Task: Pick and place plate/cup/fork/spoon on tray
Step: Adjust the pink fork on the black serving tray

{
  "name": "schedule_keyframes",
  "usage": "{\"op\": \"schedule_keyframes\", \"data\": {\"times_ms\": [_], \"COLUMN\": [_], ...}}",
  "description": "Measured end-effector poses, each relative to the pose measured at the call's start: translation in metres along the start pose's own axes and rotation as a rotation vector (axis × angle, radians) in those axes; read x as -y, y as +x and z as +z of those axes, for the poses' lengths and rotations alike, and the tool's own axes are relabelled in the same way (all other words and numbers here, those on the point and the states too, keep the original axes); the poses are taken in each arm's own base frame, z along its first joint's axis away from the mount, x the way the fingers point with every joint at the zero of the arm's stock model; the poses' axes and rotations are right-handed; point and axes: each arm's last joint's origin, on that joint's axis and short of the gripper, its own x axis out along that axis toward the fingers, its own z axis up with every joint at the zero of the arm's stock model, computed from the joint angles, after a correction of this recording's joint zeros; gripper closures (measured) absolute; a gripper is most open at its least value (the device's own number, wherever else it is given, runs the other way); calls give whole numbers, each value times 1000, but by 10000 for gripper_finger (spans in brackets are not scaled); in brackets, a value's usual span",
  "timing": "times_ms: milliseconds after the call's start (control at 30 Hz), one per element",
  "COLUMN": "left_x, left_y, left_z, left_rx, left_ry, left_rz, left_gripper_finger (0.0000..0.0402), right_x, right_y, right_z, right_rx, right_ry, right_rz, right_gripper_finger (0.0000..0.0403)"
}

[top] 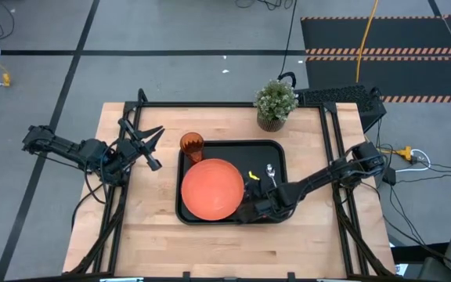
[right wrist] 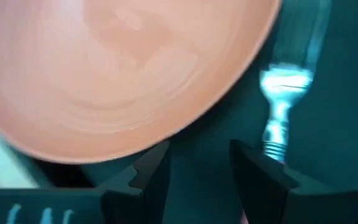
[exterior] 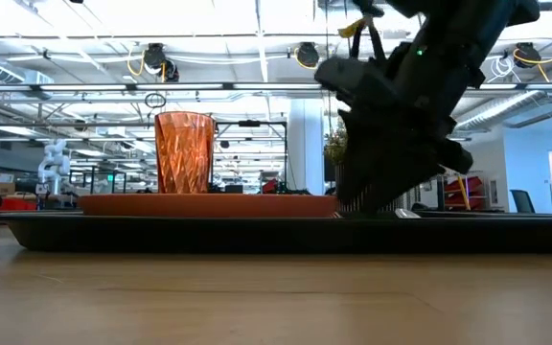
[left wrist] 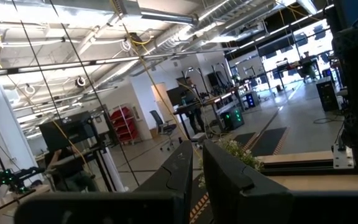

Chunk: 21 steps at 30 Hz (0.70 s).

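Down at the tray's [top: 280,160] five o'clock corner, my right gripper [top: 250,210] hangs slightly open and empty beside the plate [top: 210,188]; I might nudge the fork [right wrist: 281,109].

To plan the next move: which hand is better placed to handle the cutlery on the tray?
Right. The right hand is low over the tray beside the plate, a metal utensil next to it. The left hand is off the tray, left of it.
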Motion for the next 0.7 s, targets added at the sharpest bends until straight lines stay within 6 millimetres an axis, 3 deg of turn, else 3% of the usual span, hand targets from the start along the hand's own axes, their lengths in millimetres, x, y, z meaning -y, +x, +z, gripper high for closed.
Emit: {"op": "schedule_keyframes", "data": {"times_ms": [133,333,700], "left_x": [0,0,0], "left_y": [0,0,0], "left_z": [0,0,0], "left_rx": [0,0,0], "left_ry": [0,-4,-5], "left_rz": [0,0,0], "left_gripper_finger": [360,360,360], "right_x": [-7,-2,28], "right_y": [-1,1,26], "right_z": [0,-4,-10], "right_rx": [12,-6,46], "right_ry": [3,26,94], "right_rz": [61,7,23], "right_gripper_finger": [245,245,245]}}
